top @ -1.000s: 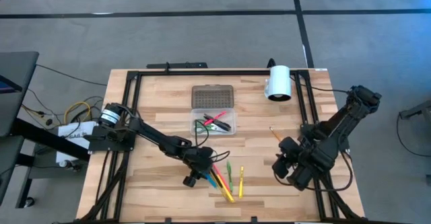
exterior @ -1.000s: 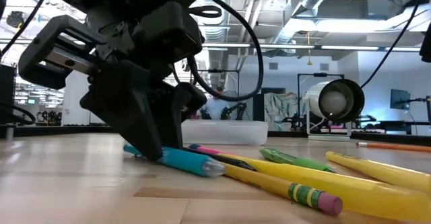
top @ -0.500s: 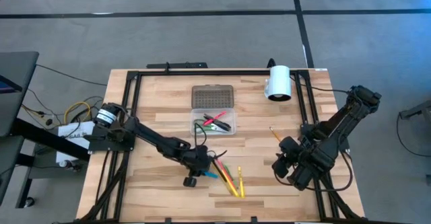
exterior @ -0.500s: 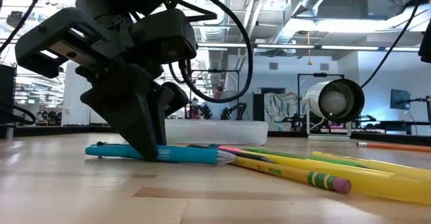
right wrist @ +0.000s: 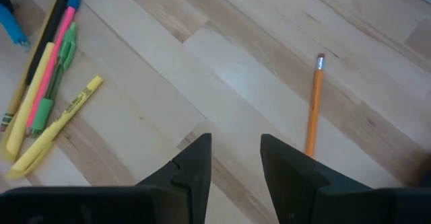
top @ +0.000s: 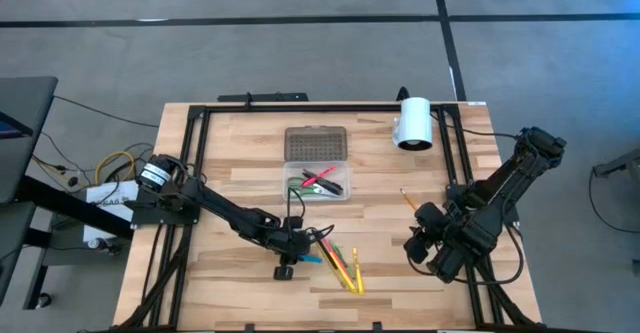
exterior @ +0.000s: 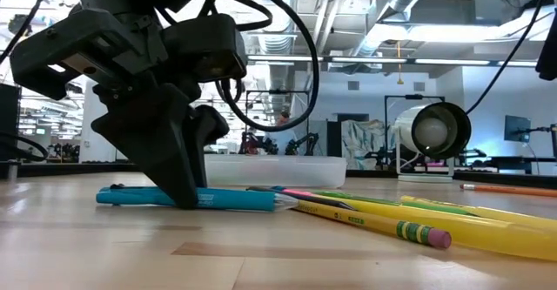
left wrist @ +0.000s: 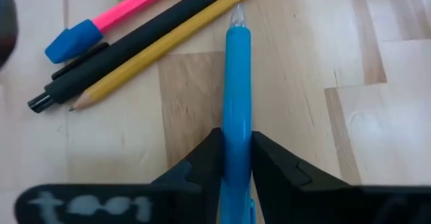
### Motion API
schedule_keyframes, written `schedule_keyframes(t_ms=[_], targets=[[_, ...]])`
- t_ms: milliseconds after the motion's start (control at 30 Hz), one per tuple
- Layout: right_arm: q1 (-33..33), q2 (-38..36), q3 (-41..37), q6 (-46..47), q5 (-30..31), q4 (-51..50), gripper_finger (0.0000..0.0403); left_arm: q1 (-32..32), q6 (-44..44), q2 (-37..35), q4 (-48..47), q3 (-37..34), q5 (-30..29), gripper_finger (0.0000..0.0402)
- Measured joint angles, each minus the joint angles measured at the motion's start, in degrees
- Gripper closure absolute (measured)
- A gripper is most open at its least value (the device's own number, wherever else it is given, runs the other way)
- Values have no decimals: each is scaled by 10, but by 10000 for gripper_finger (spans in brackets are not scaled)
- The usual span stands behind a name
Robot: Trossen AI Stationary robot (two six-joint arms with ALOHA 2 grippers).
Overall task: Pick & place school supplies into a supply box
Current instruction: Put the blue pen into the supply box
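Observation:
My left gripper (top: 290, 249) is down on the table near its middle front, shut on a blue pen (left wrist: 237, 83) that lies flat on the wood (exterior: 235, 199). Beside the pen lies a pile of pencils and pens (top: 342, 265) in yellow, pink, green and black. The supply box (top: 317, 181), a clear case, stands farther back with green scissors and a pink pen inside. Its dotted grey lid (top: 317, 141) lies open behind it. My right gripper (right wrist: 236, 146) is open above the table's right side (top: 425, 248), with an orange pencil (right wrist: 313, 106) lying beyond it. My left gripper pinches the blue pen's barrel (left wrist: 237, 126) between its two fingers, closer to the clip end than to the clear tip. The fingers (exterior: 178, 181) come from above, slanting down, one on each side of the barrel. The whole pen rests on the table.
A white cylinder (top: 413, 123) lies at the far right of the table. A dark metal frame (top: 195, 123) runs around the tabletop. Bare wood shows left of the pen pile and between the pile and my right gripper.
My left gripper has shifted a little toward the table's left edge, staying low and closing on the blue pen. The pen has turned on the table from a slant beside the pile to lying roughly left to right, and has slid leftward away from the yellow pencils.

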Motion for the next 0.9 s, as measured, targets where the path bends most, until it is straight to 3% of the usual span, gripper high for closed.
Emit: schedule_keyframes(t_ms=[333,900], targets=[[0,0,0,0,3,-19,282,-17,-37,-8,-20,0,-28,338],[-24,0,0,-2,35,-19,282,-3,-33,-137,-182,-9,-98,360]])
